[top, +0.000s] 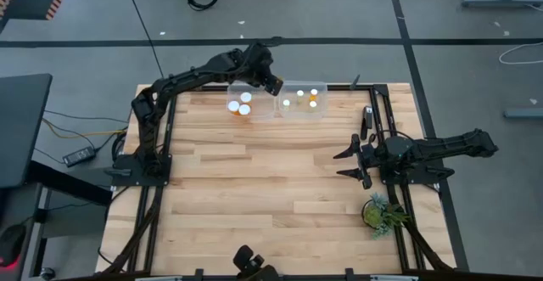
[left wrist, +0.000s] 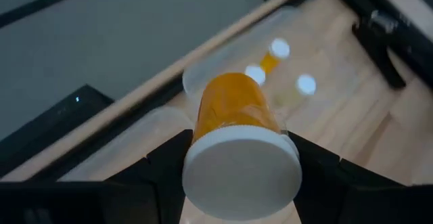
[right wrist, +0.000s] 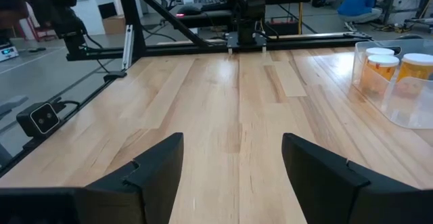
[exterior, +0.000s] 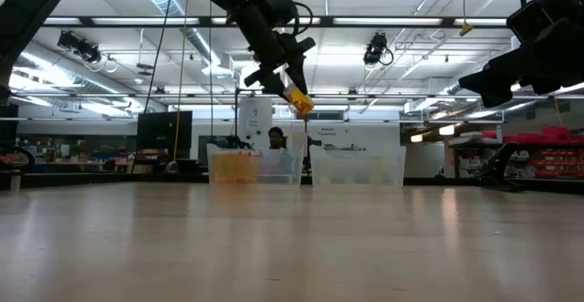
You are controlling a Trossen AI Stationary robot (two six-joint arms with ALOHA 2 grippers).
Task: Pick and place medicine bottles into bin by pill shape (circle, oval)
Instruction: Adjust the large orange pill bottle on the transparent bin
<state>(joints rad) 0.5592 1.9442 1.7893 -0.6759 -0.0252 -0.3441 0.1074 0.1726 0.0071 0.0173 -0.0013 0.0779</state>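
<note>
An orange medicine bottle [left wrist: 233, 105] with a white cap [left wrist: 241, 172] is held high above the table's far edge by my left gripper [exterior: 290, 88]. Under it stand two clear bins side by side. The left bin [top: 231, 91] holds three white-capped bottles [top: 241, 104]. The right bin [top: 293, 85] holds several bottles [left wrist: 279, 48] and lies just beyond the held bottle in the left wrist view. My right gripper [top: 352, 164] waits open at the table's right side, with nothing between its fingers [right wrist: 159, 166]. My left gripper pinches the bottle at its cap end [left wrist: 203, 139] between its two fingers [left wrist: 169, 163], one on each side. The cap faces back toward the wrist. The fingers slant down from above. The bottle is lifted clear and tilted, with its base [exterior: 304, 108] pointing down.
A small green plant [top: 382, 213] lies at the near right corner beside the right arm's base. A dark frame [top: 373, 103] runs along the table's far and right edges. Bare wood [top: 254, 179] fills the middle. A person [exterior: 276, 140] is in the room beyond the bins.
</note>
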